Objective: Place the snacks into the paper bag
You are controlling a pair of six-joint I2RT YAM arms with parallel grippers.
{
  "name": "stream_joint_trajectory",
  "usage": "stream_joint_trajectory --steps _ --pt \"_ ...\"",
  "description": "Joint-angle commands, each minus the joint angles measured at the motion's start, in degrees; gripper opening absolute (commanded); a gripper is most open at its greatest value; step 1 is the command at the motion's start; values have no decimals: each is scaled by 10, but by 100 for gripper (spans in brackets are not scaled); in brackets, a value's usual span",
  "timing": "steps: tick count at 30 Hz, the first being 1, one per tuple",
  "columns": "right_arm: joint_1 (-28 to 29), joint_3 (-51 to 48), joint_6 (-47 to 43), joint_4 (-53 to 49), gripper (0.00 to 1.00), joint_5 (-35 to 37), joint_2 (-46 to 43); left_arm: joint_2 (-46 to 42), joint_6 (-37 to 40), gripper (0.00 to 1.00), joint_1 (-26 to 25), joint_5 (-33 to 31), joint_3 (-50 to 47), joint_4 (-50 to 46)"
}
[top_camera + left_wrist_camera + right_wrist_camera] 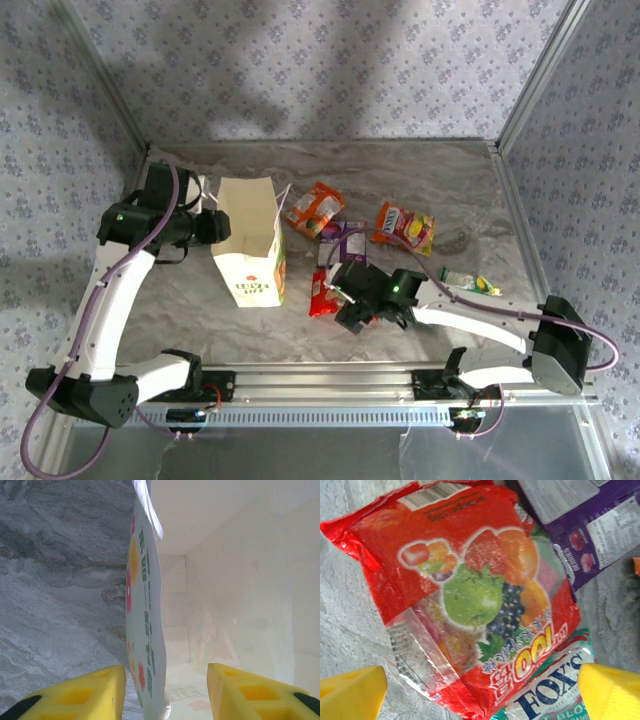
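Paper bag (250, 245) stands upright on the left half of the table (250, 340), mouth open. Left claw (215, 228) is at the bag's left wall, near the rim. In the left wrist view the left claw (165, 690) straddles that printed wall (145, 630): 1 yellow finger (75, 695) sits outside, close against the paper, and the other finger (250, 692) is inside the bag with a clear gap to the wall. Jaws partway open, not pinched on the paper, nothing held. Right claw (352, 305) hangs low over the red packet (325, 290), which lies flat just right of the bag. In the right wrist view the right claw (480, 695) is spread wide and empty, with the red packet (470, 595) between and beyond its 2 fingers. A teal packet (555, 685) lies tucked under the red packet's edge, and the purple packet (580, 525) touches its far corner. Also on the table, outside the bag: orange packet (315, 210) near the bag's handle, orange-yellow packet (405, 227) further right, green packet (472, 284) by the right arm.
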Motion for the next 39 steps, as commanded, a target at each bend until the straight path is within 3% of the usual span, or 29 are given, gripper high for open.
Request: stream_joint_trajectory --steps 1,12,26,34,39 --pt "12 -8 -18 6 100 13 15 -9 2 46 -4 11 -3 3" --pt "17 -2 -51 38 100 62 80 -8 2 46 -4 14 -7 1" --pt "17 2 -78 87 96 54 119 -5 3 46 -4 18 -7 4" --pt "13 8 -95 81 81 60 145 -10 2 46 -4 18 -3 2" --pt "11 8 -99 77 61 69 149 -10 1 46 -4 18 -3 0"
